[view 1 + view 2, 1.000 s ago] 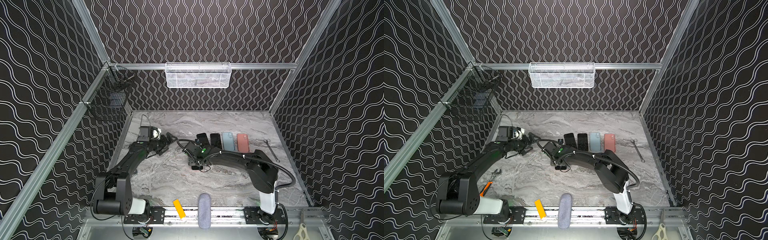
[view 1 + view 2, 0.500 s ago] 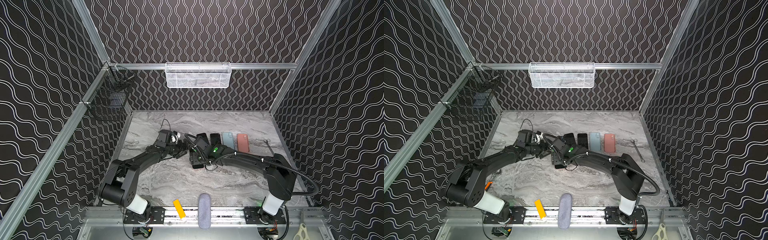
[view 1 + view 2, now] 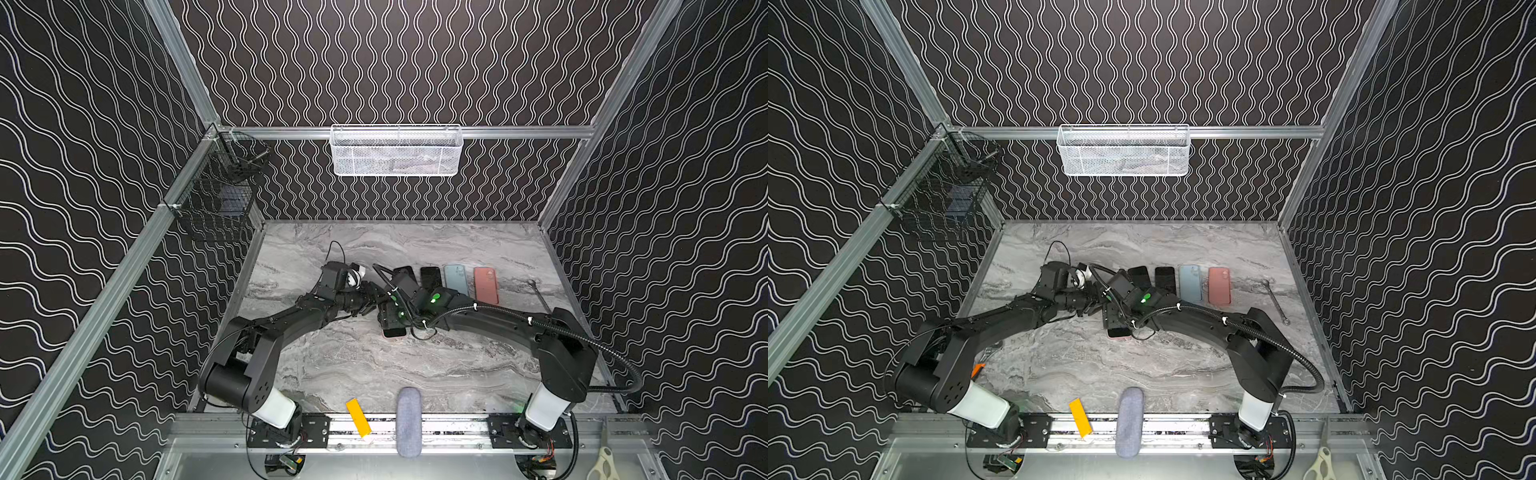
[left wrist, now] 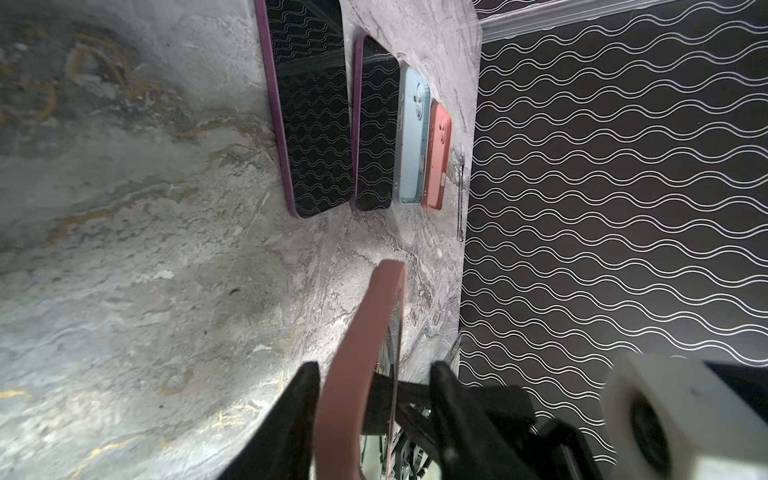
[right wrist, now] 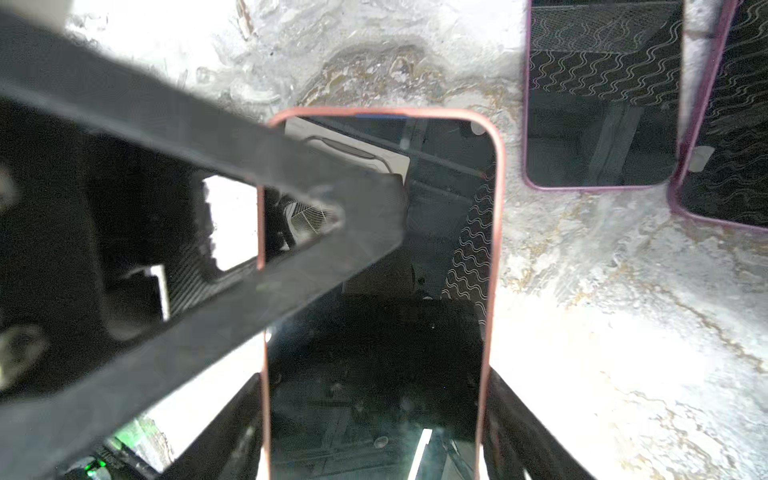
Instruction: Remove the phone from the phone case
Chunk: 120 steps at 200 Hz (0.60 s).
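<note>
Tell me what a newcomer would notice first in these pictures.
Two arms meet mid-table: the right gripper holds a phone in a pink case, and its edge sits between the fingers of the left gripper. Behind lies a row of phones and cases; a white basket hangs on the back wall.

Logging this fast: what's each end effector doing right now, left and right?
Left end effector: straddles one edge of the pink-cased phone; whether it grips cannot be told.
Right end effector: closed on the pink-cased phone.
</note>
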Tool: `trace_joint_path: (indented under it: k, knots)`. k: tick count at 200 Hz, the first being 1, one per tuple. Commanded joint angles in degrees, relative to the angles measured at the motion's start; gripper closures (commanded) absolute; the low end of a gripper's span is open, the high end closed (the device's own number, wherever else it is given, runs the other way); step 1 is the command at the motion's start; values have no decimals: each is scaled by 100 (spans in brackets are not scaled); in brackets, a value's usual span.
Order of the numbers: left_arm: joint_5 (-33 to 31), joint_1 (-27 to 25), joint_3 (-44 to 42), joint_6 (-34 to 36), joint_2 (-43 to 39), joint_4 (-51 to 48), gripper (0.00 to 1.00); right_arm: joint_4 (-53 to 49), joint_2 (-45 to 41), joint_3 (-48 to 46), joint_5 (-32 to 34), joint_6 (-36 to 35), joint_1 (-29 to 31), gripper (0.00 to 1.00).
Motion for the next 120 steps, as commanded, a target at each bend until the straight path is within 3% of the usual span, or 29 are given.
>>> trace_joint_path:
  k: [1,91,120]
  knots:
    - [58,-4,-20,-72,-20,336,60,189,-30,33,-81,84,-27,46]
    - [198,-11,-30,-130,145,544,79,237,32,157,-347,63,-135,46]
    - [250,-18,38,-142,194,662,93,245,49,181,-369,10,-146,45]
